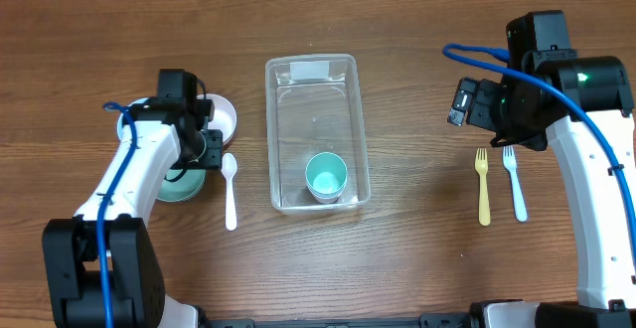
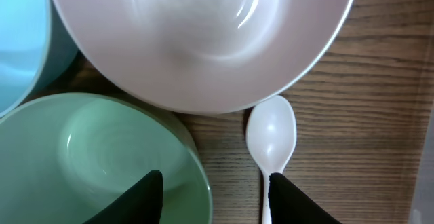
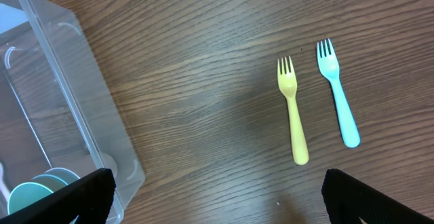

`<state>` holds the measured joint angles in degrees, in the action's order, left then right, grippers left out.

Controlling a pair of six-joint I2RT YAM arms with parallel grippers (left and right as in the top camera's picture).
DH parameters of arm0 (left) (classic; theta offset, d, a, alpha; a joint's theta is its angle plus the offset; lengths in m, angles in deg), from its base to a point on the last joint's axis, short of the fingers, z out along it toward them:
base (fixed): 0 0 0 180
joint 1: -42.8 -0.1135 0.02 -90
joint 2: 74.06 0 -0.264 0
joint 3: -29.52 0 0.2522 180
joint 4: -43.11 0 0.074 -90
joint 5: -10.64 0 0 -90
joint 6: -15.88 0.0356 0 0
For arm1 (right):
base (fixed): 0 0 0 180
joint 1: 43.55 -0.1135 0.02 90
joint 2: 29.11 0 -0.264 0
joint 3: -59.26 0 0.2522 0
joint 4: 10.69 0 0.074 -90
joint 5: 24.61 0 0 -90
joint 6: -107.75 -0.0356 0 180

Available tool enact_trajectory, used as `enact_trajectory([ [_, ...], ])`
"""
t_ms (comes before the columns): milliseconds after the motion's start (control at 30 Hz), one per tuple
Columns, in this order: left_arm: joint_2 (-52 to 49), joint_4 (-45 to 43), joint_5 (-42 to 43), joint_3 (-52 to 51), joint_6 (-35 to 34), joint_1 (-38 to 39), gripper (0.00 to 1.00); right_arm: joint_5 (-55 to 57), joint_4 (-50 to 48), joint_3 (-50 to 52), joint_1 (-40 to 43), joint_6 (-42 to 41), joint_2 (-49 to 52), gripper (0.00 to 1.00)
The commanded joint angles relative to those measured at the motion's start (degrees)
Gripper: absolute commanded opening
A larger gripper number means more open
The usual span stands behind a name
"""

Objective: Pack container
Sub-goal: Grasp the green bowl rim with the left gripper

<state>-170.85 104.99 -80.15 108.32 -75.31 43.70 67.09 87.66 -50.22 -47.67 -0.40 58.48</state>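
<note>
The clear container (image 1: 361, 129) lies in the middle of the table with its whitish label (image 1: 311, 70) at the far end. A teal cup (image 1: 325, 177) stands inside its near end. My left gripper (image 2: 215, 197) is open and empty. One finger is over the green bowl (image 2: 88, 156) and the other over the white spoon (image 2: 271, 132), straddling the bowl's right rim. My right gripper (image 3: 217, 200) is wide open and empty above bare wood, between the container (image 3: 88, 88) and the yellow fork (image 3: 293, 112).
A pale pink bowl (image 2: 203, 34) and a light blue bowl (image 2: 17, 41) sit close behind the green one. A blue fork (image 3: 337, 91) lies beside the yellow fork. In the overhead view the spoon (image 1: 230, 189) lies left of the container and the forks (image 1: 483, 187) to its right.
</note>
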Motion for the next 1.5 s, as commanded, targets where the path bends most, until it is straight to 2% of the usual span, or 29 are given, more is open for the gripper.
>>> enact_trajectory([
  [0, -0.31, 0.0, -4.7, 0.68, 1.2, 2.4, 0.63, 0.37, -0.28, -1.38, 0.24, 0.15, -1.11, 1.0],
  [133, -0.33, -0.17, -5.66, 0.68, 1.2, 2.97, 0.58, 0.37, -0.28, -1.38, 0.24, 0.17, -1.11, 1.0],
  [567, -0.42, -8.81, -5.6, -7.65, 1.03, 2.97, 0.57, 0.37, -0.28, -1.38, 0.24, 0.15, -1.11, 1.0],
  [667, -0.42, -9.01, -5.64, -7.89, 1.05, 2.97, 0.48, 0.37, -0.28, -1.38, 0.24, 0.15, -1.11, 1.0],
  [733, -0.42, -9.01, -5.64, -7.89, 1.07, 2.97, 0.38, 0.37, -0.28, -1.38, 0.24, 0.15, -1.11, 1.0],
  [1133, -0.42, -8.7, -5.64, -7.89, 1.05, 2.97, 0.04, 0.35, -0.44, -1.38, 0.24, 0.15, -1.11, 1.0],
  [1467, 0.63, -3.65, -5.62, -6.32, -0.42, 2.97, 0.04, 0.35, -0.44, -1.38, 0.24, 0.15, -1.11, 1.0],
])
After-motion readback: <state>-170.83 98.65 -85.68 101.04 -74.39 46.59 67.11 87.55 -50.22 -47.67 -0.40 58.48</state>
